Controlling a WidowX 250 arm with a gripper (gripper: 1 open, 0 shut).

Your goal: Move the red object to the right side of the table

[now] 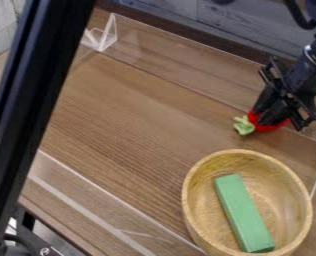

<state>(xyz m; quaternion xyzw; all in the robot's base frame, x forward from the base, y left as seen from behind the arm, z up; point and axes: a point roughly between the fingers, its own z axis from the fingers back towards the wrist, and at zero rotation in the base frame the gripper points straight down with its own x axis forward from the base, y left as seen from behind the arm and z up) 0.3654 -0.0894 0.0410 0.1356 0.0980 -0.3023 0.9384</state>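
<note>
The red object (262, 121) lies on the brown wood-grain table (134, 120) at its right side, its green leafy tuft (242, 124) poking out to the left. My black gripper (280, 110) comes down from the upper right and sits over it, fingers shut around the red toy and hiding most of it. Whether the toy rests on the tabletop or hangs just above it cannot be told.
A round wooden bowl (198, 200) holding a green rectangular block (241, 212) stands at the front right, close below the gripper. Low clear acrylic walls (97, 38) border the table. A dark post (21, 120) crosses the left foreground.
</note>
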